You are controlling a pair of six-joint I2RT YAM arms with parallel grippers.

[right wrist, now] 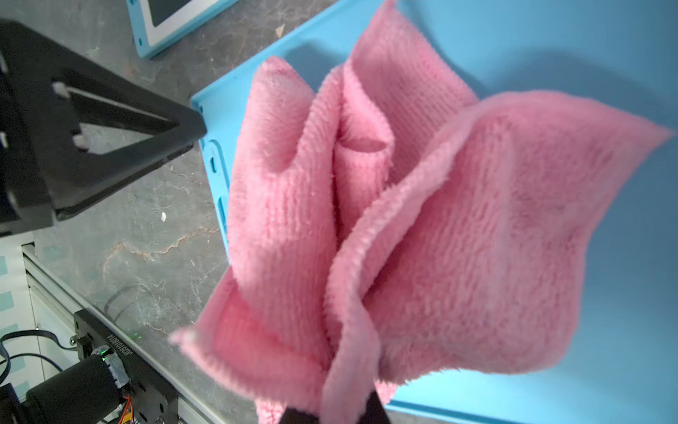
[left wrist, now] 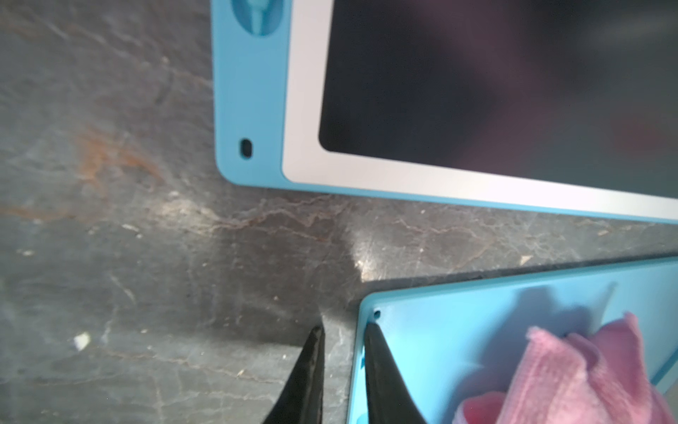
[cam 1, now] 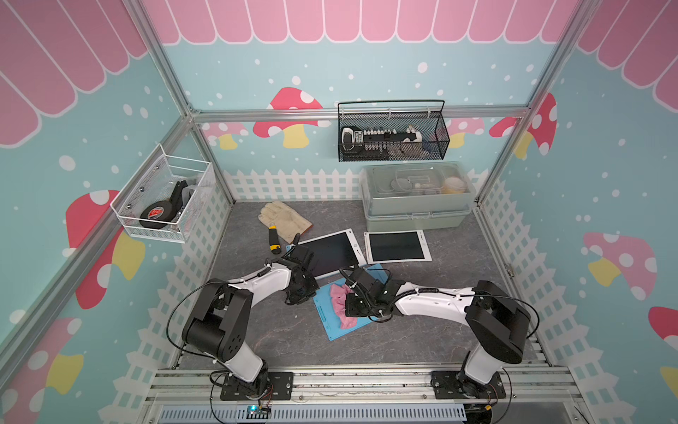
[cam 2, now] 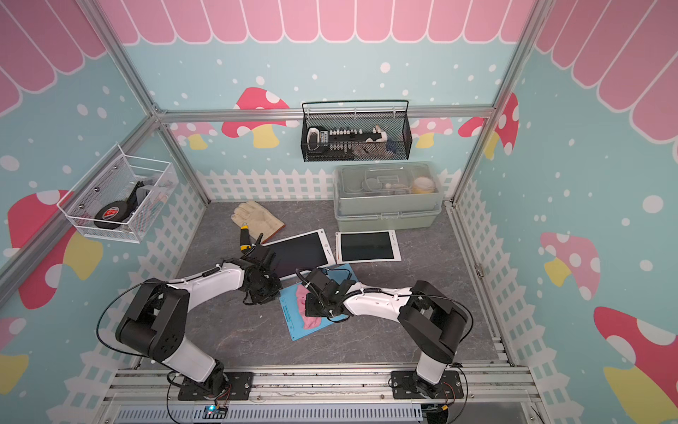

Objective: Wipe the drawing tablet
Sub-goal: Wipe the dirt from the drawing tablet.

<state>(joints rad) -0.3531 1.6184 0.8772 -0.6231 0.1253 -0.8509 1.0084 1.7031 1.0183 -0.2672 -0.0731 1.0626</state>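
Before me lies a grey marbled tabletop [cam 1: 279, 341]. At its far left is a cream leather work glove [cam 1: 284, 218], with a yellow-and-black-handled tool [cam 1: 273, 243] just beside it. Mid-table sits a tilted white-framed dark-screened drawing tablet [cam 1: 330, 249], a second white-framed tablet [cam 1: 396, 246] beside it. Nearer me is a flat light-blue plastic panel [cam 1: 328, 325], and far right a pale green lidded plastic box [cam 1: 418, 211].

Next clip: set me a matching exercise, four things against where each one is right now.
Things:
1 pink cloth
2 work glove
3 black tape roll
4 lidded storage box

Places:
A in the white wire basket
B below the black wire basket
C in the right gripper's jaws, over the face-down blue tablet
D on the table, beside the yellow-handled tool

Pairs: 1-C, 2-D, 3-A, 4-B
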